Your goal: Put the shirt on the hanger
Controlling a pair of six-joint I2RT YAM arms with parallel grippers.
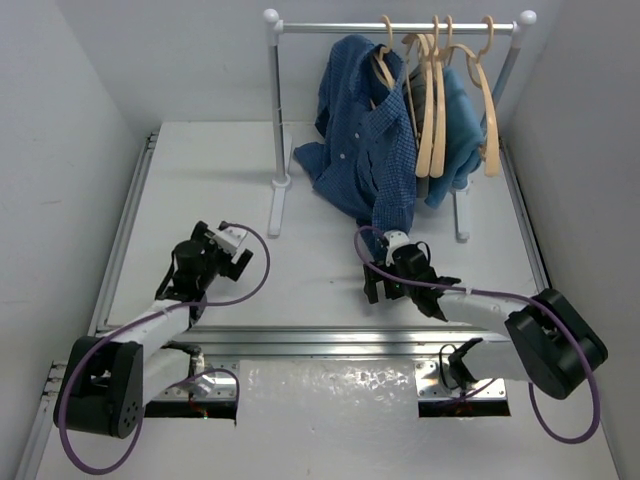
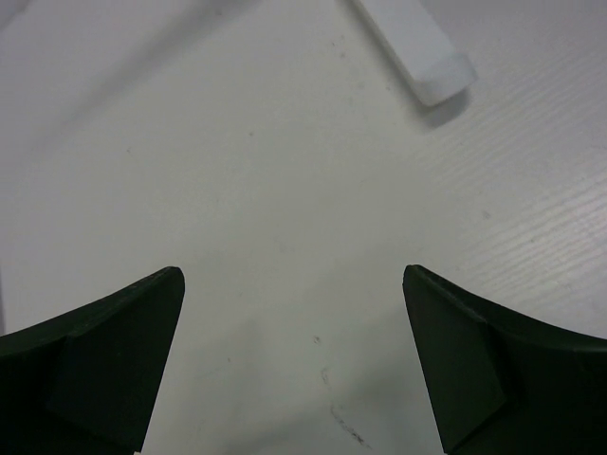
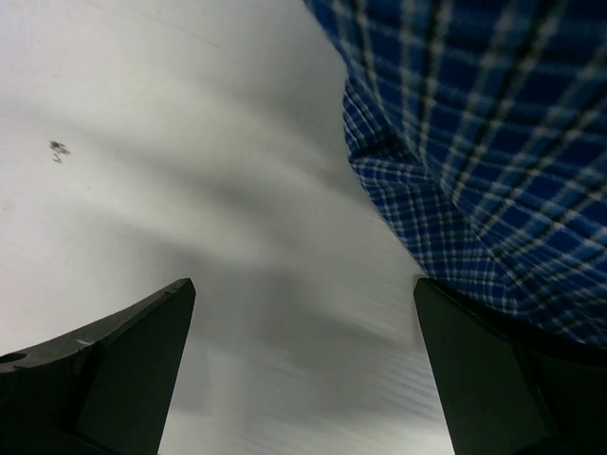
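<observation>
While the shirt (image 1: 365,140) hangs draped on the leftmost hanger (image 1: 385,50), tail reaching the surface (image 1: 200,170), left claw (image 2: 294,360) and right claw (image 3: 303,360) both stand released, grasping nothing.

White flat tabletop (image 1: 200,180), carrying the two bar feet of a white tubular garment rack (image 1: 275,100) (far side) and the trailing lower folds of a dark blue checked button-up shirt (image 1: 365,150).

The left arm stretches forward and slightly right from its base, and the left gripper (image 1: 236,250) (image 2: 292,275) has its jaws spread wide with nothing between them. The right arm folds inward toward the middle; the right gripper (image 1: 398,275) (image 3: 303,284) also gapes wide, holding nothing. The two grippers are well apart.
</observation>
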